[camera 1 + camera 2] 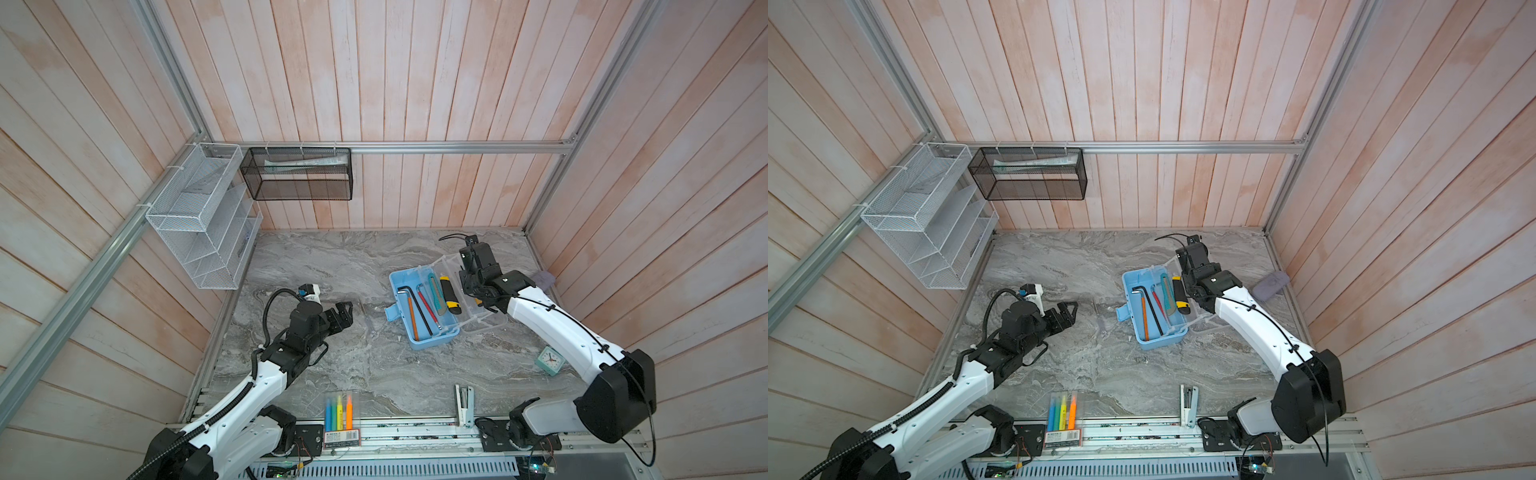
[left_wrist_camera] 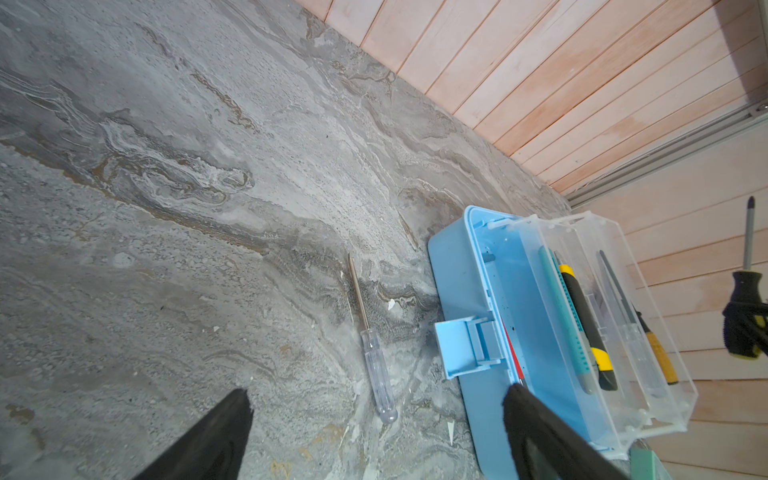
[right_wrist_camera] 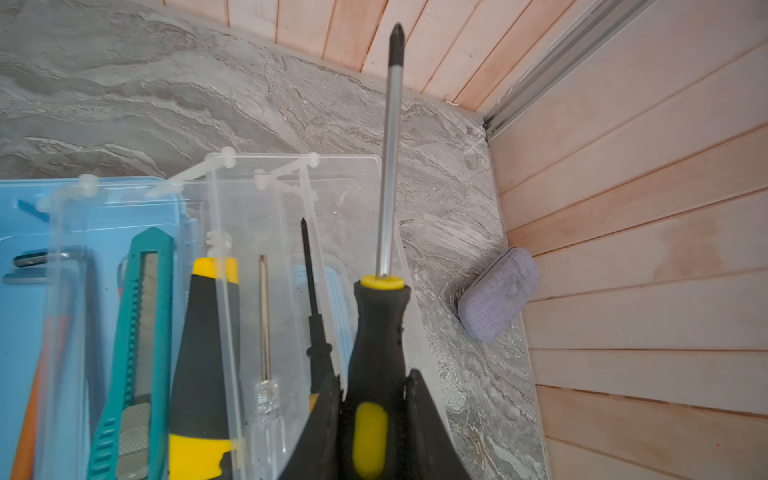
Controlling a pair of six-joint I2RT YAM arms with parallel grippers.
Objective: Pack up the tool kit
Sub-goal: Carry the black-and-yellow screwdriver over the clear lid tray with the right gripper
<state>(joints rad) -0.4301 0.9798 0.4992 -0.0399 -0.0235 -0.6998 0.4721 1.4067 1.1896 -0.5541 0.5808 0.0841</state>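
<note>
In both top views the light blue box (image 1: 432, 341) stands open right of centre on the table (image 1: 332, 257), its clear lid (image 1: 482, 326) folded out to the right. Hex keys (image 1: 404, 291) and a teal cutter (image 1: 435, 293) lie inside, the yellow-black utility knife (image 1: 449, 296) in the clear lid. The right gripper (image 1: 478, 297) hangs over the lid, and its arm covers part of it. The left gripper (image 1: 345, 311) hovers left of the box, spread wide and empty. Along the near edge lie a highlighter pack (image 1: 340, 409) and a white stapler (image 1: 464, 405). A teal clock (image 1: 549, 360) sits near the right arm, and a grey case (image 1: 1271, 286) lies by the right wall.

The left wrist view shows a clear-handled screwdriver (image 2: 374, 345) flat on the table between the wide-apart fingers (image 2: 232, 415) and the box, touching neither.

In the right wrist view the jaws are clamped on the handle of a black-yellow screwdriver (image 3: 380, 328). Its tip points toward the far wall, above the lid, where two slim screwdrivers (image 3: 264, 324) lie.

The table is grey and marble-patterned. Pale wooden planks wall it in, with a white wire rack (image 1: 199, 216) on the left and a black mesh basket (image 1: 297, 172) on the far wall.
</note>
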